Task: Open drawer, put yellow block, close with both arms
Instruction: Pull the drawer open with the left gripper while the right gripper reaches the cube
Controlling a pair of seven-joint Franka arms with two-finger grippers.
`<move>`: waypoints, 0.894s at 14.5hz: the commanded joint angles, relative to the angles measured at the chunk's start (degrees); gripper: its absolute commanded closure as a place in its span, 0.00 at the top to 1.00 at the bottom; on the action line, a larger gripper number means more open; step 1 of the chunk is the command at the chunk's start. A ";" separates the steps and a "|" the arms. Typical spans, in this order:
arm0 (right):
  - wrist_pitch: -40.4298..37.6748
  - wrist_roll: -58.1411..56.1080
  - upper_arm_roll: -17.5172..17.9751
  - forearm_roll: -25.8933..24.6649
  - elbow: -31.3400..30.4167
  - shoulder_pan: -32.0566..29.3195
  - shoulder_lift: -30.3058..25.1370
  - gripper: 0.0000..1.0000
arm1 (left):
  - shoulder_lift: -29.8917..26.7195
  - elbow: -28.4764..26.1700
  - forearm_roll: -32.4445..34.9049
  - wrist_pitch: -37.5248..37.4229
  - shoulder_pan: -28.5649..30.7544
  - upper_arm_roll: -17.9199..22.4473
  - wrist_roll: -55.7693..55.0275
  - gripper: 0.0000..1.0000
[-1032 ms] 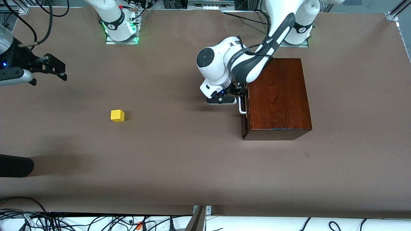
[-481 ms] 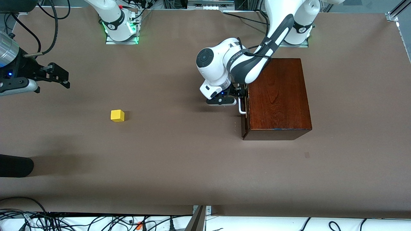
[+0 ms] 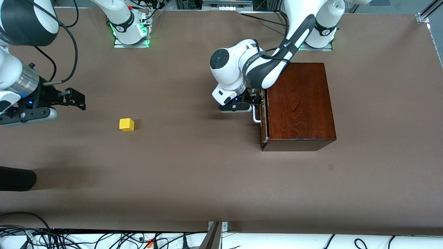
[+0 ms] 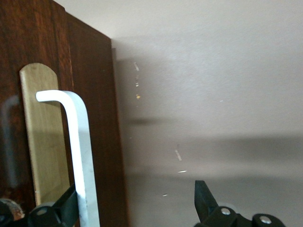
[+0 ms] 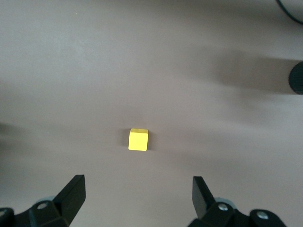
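My left pincer sits at the white handle of the drawer, fingers wide around the bar, not squeezing. The drawer looks barely open. My right pincer is wide and empty, up over the table near the yellow block. If I pull crooked, the handle may slip out.

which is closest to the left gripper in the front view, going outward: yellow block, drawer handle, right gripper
1. drawer handle: at the left gripper, on the wooden box front.
2. yellow block: on the table, toward the right arm's end.
3. right gripper: over the table near that end.
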 commanded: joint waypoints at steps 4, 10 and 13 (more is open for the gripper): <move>0.60 -3.68 0.33 1.04 -3.45 -0.17 1.60 1.00 | 1.23 0.93 -1.97 4.00 -0.87 -0.38 -1.57 1.00; 14.57 -3.24 0.50 1.48 -16.28 -0.17 1.17 1.00 | 1.49 2.33 -4.96 5.32 -2.63 -0.38 -1.83 1.00; 19.41 -3.24 0.59 2.70 -20.59 -0.17 1.16 1.00 | 2.19 3.82 -5.58 5.32 -3.50 -0.38 -3.85 1.00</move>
